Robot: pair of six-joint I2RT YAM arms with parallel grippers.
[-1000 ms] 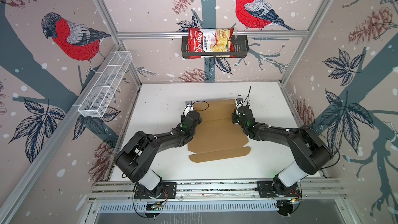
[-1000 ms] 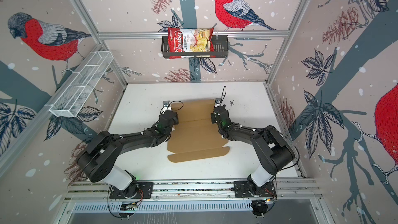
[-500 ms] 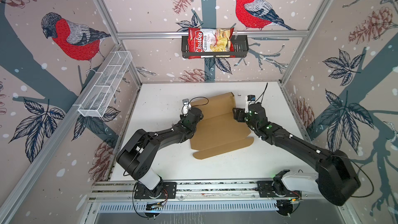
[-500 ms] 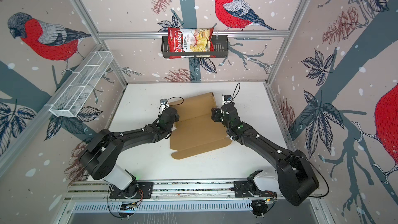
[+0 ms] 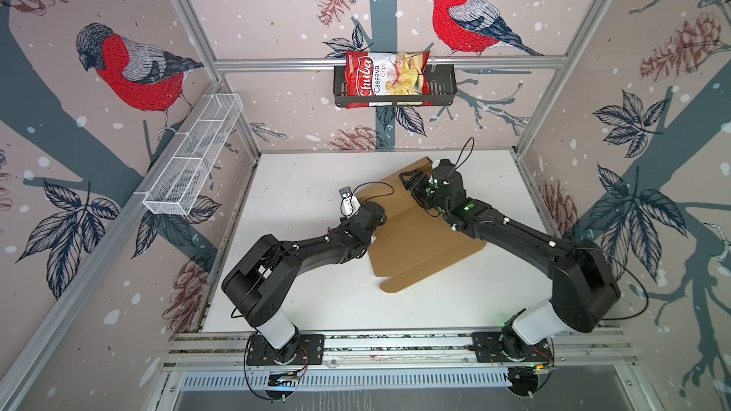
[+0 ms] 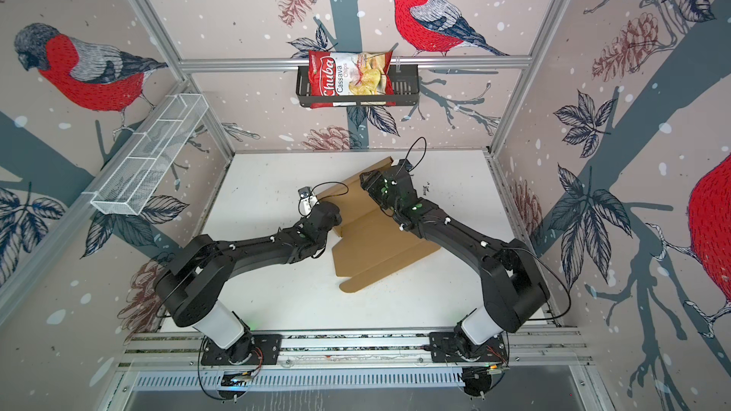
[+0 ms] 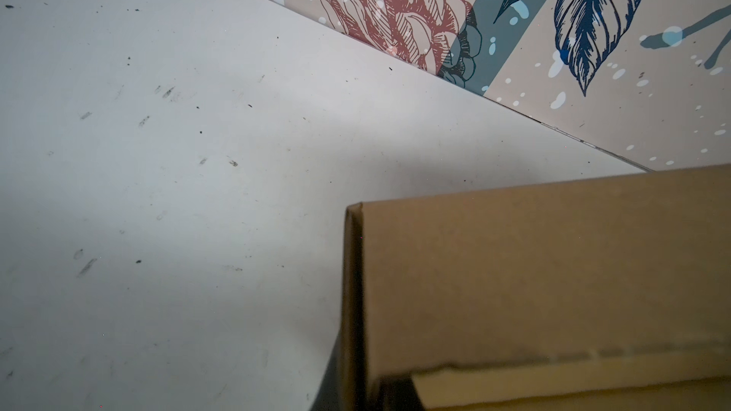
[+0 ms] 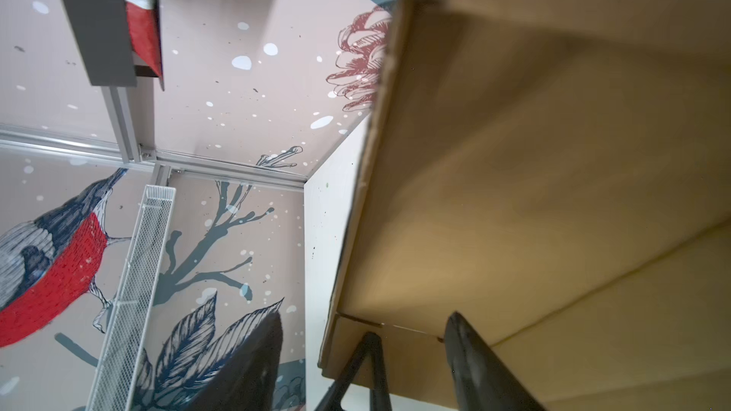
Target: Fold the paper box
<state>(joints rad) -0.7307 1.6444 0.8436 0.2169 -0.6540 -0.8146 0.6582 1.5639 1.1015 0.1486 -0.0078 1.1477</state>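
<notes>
In both top views the paper box [image 5: 429,241] lies in the middle of the surface [image 5: 296,270] as a partly creased sheet, with its far panel tilted up. The left gripper [image 5: 375,215] sits at the sheet's left edge and the right gripper [image 5: 411,185] at the lifted panel.

The left wrist view shows mostly the table top and the patterned wall, with a cardboard edge up close. That gripper is closed tight on the sheet's left edge.

In the right wrist view the fingers [image 8: 470,357] are spread wide astride the panel's edge, not clamping it.

The step in hand seems to be standing up the far wall. The next move calls for pinching that edge and turning it along its crease.
</notes>
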